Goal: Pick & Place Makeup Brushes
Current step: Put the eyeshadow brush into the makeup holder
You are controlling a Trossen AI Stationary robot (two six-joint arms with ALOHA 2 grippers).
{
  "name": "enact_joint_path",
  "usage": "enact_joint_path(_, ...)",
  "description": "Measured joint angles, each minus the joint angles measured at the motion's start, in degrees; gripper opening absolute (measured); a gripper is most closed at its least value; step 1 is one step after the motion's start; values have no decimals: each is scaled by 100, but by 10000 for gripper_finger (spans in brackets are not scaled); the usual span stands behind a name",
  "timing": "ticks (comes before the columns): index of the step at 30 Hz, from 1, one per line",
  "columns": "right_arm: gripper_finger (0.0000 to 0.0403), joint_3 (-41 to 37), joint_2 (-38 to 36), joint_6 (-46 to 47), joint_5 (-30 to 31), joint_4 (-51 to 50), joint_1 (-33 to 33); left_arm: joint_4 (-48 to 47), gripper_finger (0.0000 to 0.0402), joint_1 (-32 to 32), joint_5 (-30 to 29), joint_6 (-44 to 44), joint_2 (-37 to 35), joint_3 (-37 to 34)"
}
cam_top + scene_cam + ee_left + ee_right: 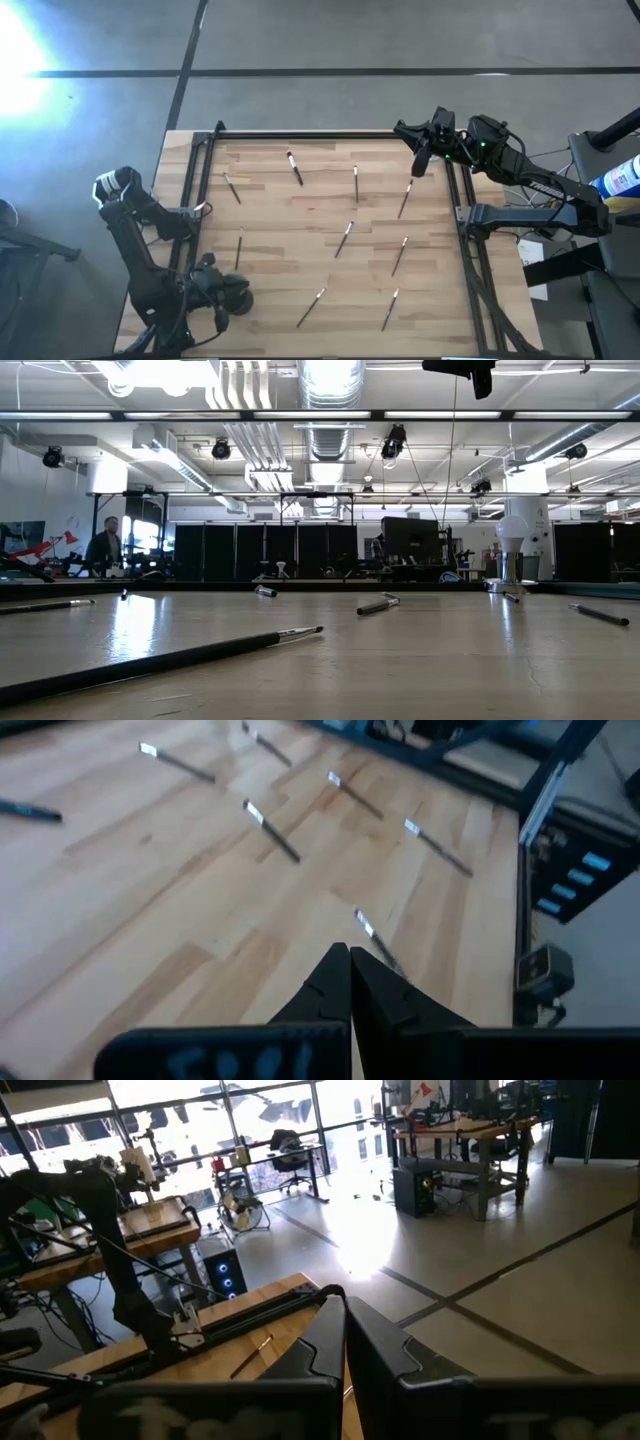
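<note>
Makeup brushes (346,238) scattered across the table (270,215). Left gripper (221,318) pressed together at near left corner; right gripper (419,163) pressed together, empty, at far right edge.

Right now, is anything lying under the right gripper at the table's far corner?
Under the right gripper, shut, only bare wooden table shows. The nearest makeup brush lies apart, nearer the table's middle. The arm's body covers the frame corner behind it.

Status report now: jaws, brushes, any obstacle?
Left gripper and right gripper: jaws shut, empty. Makeup brushes scattered on table, none picked. No obstacle seen.
</note>
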Motion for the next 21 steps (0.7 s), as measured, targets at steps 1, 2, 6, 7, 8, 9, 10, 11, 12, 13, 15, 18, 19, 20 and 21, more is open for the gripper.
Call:
enact_joint_path(1, 8, 0, 0, -2, 0, 0, 0, 4, 0, 0, 89, -40, 0, -7)
enact_joint_path(2, 8, 0, 0, -9, 0, 0, 0, 4, 0, 0, 111, -119, 0, -30)
enact_joint_path(6, 8, 0, -2, -24, -2, -2, 0, 5, 0, 8, 165, -508, 0, -117)
enact_joint_path(7, 8, 0, -2, -24, -2, -2, 0, 7, 0, 11, 165, -550, 0, -139)
enact_joint_path(8, 8, 0, -2, -28, -3, -2, 0, 3, 0, 11, 173, -572, 1, -162)
enact_joint_path(9, 8, 0, -2, -47, -4, -2, 0, 2, 0, 17, 189, -572, 2, -189)
enact_joint_path(10, 8, 0, -2, -93, -4, 0, 0, 2, 0, 23, 189, -572, 2, -219)
enact_joint_path(11, 8, 0, -2, -129, -9, -2, 0, 0, 0, 38, 195, -571, 2, -250)
enact_joint_path(12, 8, 0, -2, -148, -13, -2, 0, -2, 0, 49, 197, -569, 2, -276)
enact_joint_path(13, 8, 0, -2, -159, -17, -2, 0, 2, 0, 59, 193, -569, 2, -304)
enact_joint_path(15, 8, 0, -2, -172, -17, -2, 0, -2, 1, 111, 194, -584, 2, -340)
enact_joint_path(18, 8, 0, -2, -196, -24, -2, 0, 2, 11, 221, 311, -600, 2, -344)
enact_joint_path(19, 8, 0, -2, -224, -24, -2, 0, 1, 18, 252, 370, -601, 2, -344)
enact_joint_path(20, 8, 0, -2, -255, -28, -4, 0, 2, 25, 272, 408, -602, 2, -343)
enact_joint_path(21, 8, 0, -2, -278, -37, -4, 0, 1, 33, 286, 458, -596, 2, -343)
